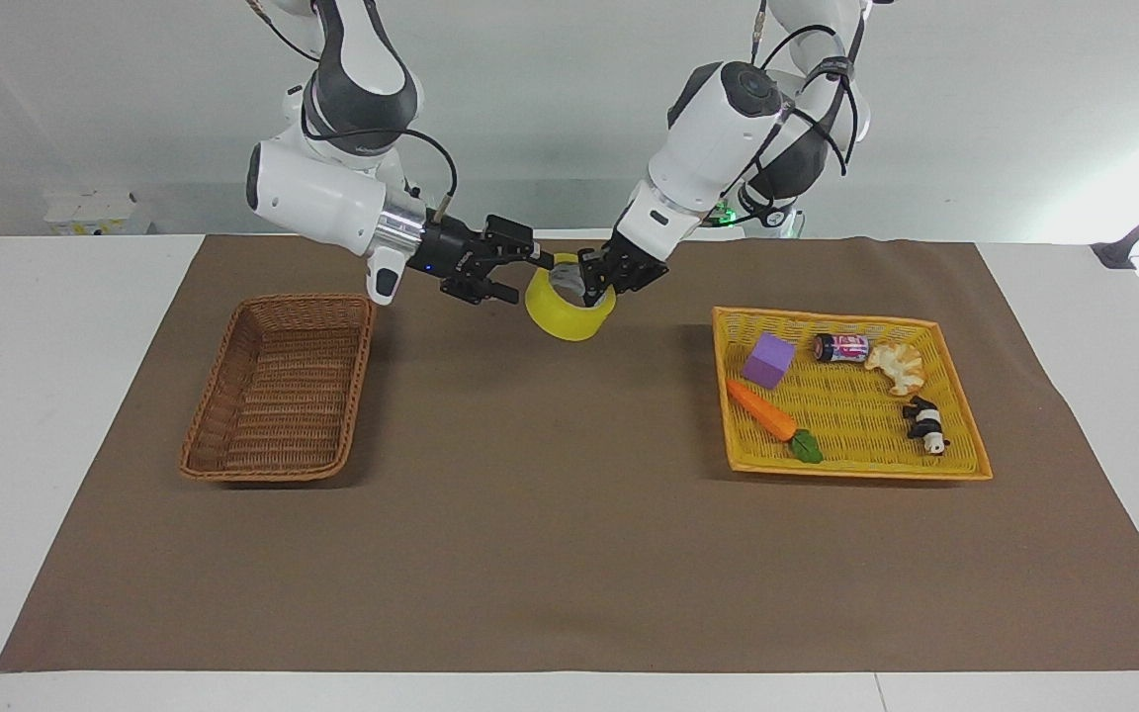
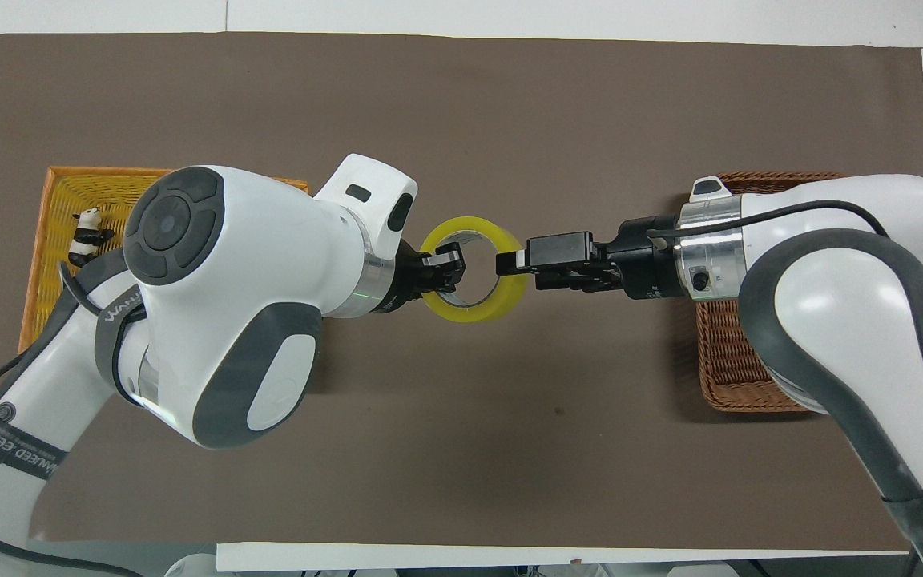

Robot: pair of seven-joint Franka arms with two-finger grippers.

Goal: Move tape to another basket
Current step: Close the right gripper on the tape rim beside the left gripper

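The tape (image 1: 569,318), a yellow roll with a white core, hangs in the air over the brown mat between the two baskets. My left gripper (image 1: 596,281) is shut on the roll's wall at the left arm's side, one finger inside the core. My right gripper (image 1: 518,271) is open, its fingers straddling the roll's wall at the right arm's side. In the overhead view the tape (image 2: 469,311) sits between the left gripper (image 2: 447,269) and the right gripper (image 2: 509,264). The brown wicker basket (image 1: 278,388) lies empty at the right arm's end, partly under the right arm (image 2: 738,365).
A bright yellow tray basket (image 1: 955,415) at the left arm's end holds a purple block (image 1: 768,360), a carrot (image 1: 765,413), a small can (image 1: 841,347), a pale pastry-like piece (image 1: 896,366) and a panda figure (image 1: 924,424). A brown mat (image 1: 550,554) covers the table.
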